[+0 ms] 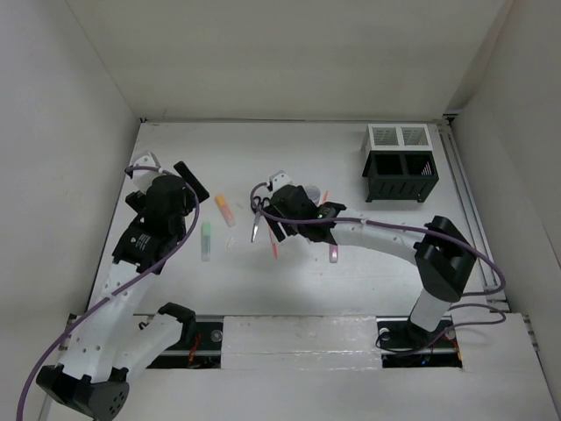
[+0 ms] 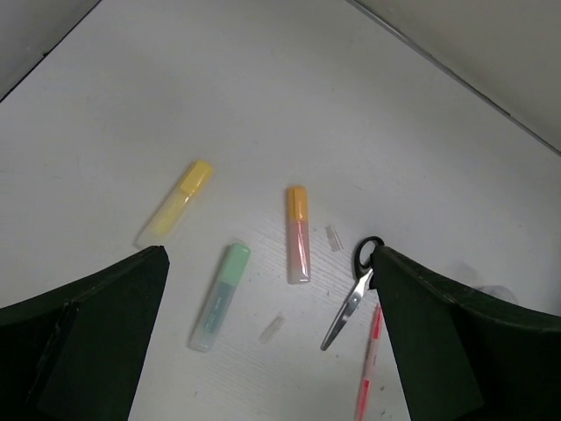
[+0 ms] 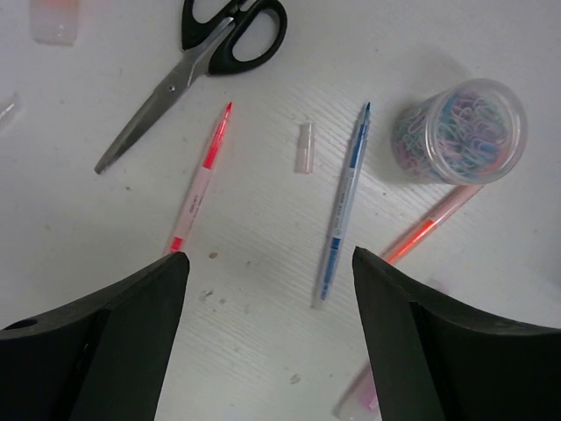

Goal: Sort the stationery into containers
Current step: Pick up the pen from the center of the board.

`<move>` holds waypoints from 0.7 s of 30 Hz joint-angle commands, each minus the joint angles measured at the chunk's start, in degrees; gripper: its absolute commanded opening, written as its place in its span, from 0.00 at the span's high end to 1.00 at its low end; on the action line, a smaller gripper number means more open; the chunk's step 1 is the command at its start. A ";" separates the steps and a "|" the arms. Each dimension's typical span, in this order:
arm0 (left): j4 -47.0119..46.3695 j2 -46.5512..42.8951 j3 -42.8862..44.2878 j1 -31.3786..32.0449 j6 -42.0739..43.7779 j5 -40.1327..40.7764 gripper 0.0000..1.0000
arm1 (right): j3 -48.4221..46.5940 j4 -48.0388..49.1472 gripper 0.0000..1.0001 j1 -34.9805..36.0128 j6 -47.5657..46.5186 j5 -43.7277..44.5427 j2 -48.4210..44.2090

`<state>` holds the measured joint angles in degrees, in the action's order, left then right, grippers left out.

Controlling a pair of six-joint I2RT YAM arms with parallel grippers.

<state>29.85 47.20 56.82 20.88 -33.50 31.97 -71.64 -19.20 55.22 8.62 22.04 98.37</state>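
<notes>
Gaping, right pincer (image 3: pixel 267 254) hangs over red pen (image 3: pixel 200 180) and blue pen (image 3: pixel 344 206); left pincer (image 2: pixel 270 254) gapes too, open table (image 2: pixel 263 88) beyond yellow highlighter (image 2: pixel 175 200).

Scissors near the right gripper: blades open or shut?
Shut. In the right wrist view the scissors show both blades lying together as one strip down to a single tip, and the two black handle loops sit side by side.
</notes>
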 commanded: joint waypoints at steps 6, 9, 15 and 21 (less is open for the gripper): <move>-0.31 -0.08 1.19 -0.23 0.53 -0.67 0.00 | -0.43 7.60 0.20 1.55 13.88 2.56 2.35; -0.84 -0.09 1.19 -0.23 0.54 -1.29 0.00 | -2.98 4.46 0.23 2.95 17.03 7.37 4.72; -0.84 -0.61 1.19 -0.23 0.54 -1.91 0.00 | -4.13 3.12 0.27 3.58 22.75 8.98 8.06; -1.37 -1.67 1.19 -0.23 1.06 -2.43 0.00 | -3.60 3.82 0.38 3.58 22.75 7.58 10.87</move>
<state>29.82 46.72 56.82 20.86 -33.26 29.93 -73.17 -16.36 58.65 29.52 28.80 107.90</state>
